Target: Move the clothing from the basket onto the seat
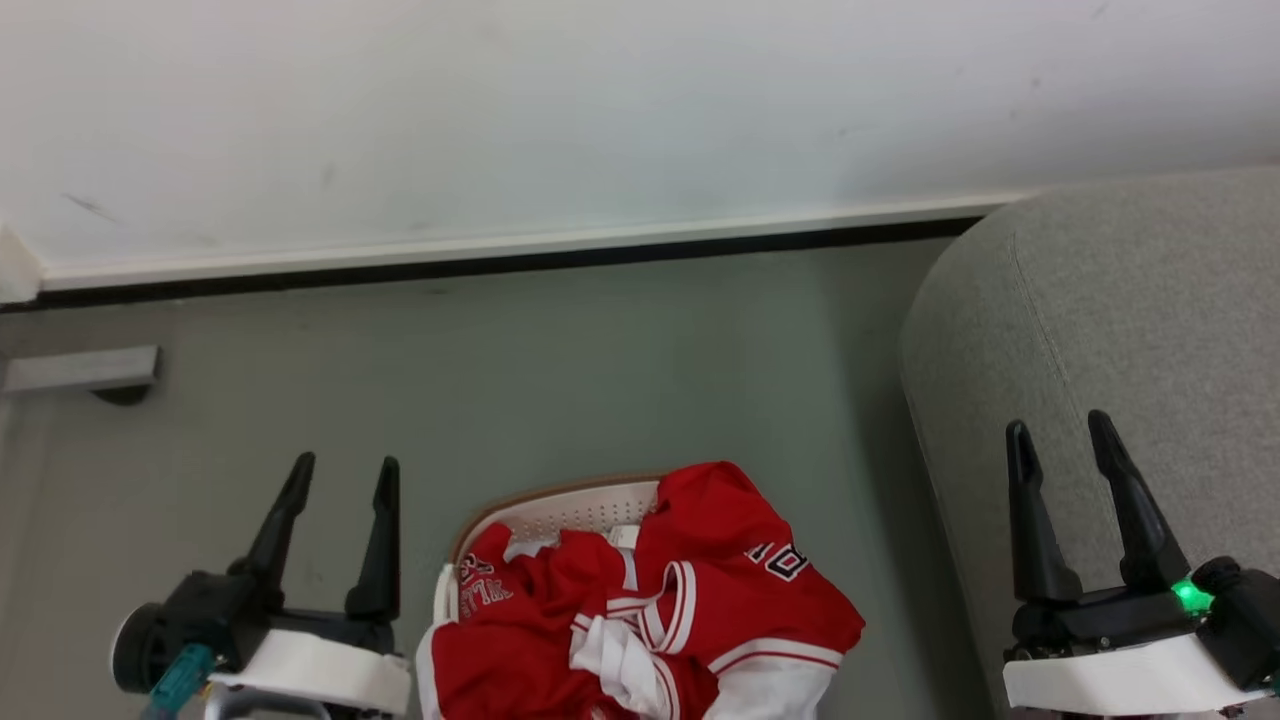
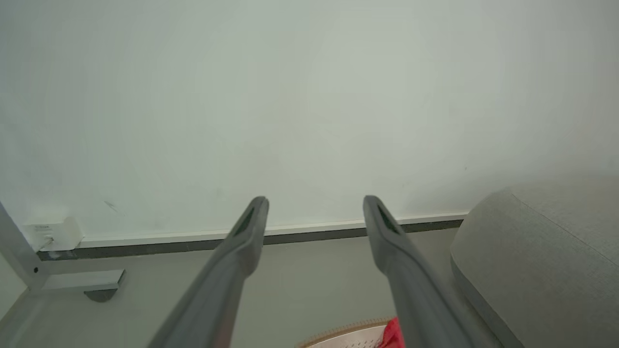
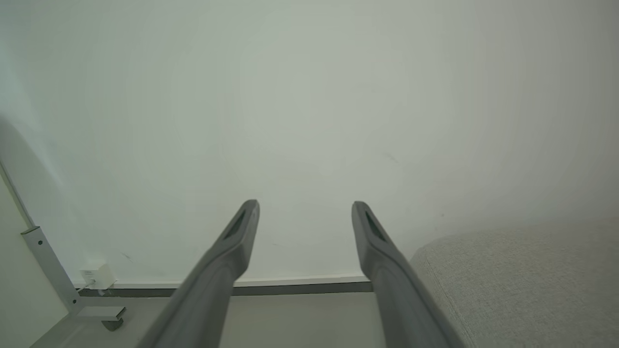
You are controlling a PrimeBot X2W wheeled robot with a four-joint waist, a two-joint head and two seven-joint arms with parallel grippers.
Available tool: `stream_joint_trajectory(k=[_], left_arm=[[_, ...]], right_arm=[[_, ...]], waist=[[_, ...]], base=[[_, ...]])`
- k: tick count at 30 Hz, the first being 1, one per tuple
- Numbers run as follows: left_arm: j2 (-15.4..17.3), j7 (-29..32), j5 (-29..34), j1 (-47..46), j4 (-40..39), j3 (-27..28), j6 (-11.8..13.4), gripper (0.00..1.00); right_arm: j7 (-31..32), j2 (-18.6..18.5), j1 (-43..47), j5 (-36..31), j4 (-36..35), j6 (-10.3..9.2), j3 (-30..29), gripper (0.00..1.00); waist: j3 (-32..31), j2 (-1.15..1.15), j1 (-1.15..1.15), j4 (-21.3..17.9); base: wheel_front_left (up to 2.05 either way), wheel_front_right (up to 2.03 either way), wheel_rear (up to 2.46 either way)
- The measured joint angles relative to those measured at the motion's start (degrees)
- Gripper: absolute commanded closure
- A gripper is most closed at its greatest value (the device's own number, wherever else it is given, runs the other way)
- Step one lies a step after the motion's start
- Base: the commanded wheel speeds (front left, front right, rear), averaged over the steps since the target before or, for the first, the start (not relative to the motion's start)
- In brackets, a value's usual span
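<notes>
Red clothing [image 1: 640, 610] heaped in basket [image 1: 570, 505].
From basket: left pincer [image 1: 345, 465] to its left, right pincer [image 1: 1058, 425] to its right over seat [image 1: 1130, 330]; both spread, empty, clothing between them, touching neither.

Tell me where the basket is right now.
In the head view, the basket sits on the floor at bottom centre, between the left gripper and the right gripper, heaped with red jerseys; the grey seat stands to its right.

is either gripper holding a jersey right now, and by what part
Nothing is held: left gripper and right gripper are open and empty, clear of the clothing in the basket.
</notes>
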Motion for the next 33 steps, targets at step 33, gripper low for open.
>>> stream_joint_trajectory(k=[33], left_arm=[[24.0, 18.2, -3.8, -32.8, 39.5, -51.4, -0.2, 0.00]], right_arm=[[0.0, 0.0, -7.7, 8.9, -5.8, 0.01, 0.1, 0.00]], waist=[[27.3, 0.00, 0.00, -14.1]], base=[[0.00, 0.00, 0.00]])
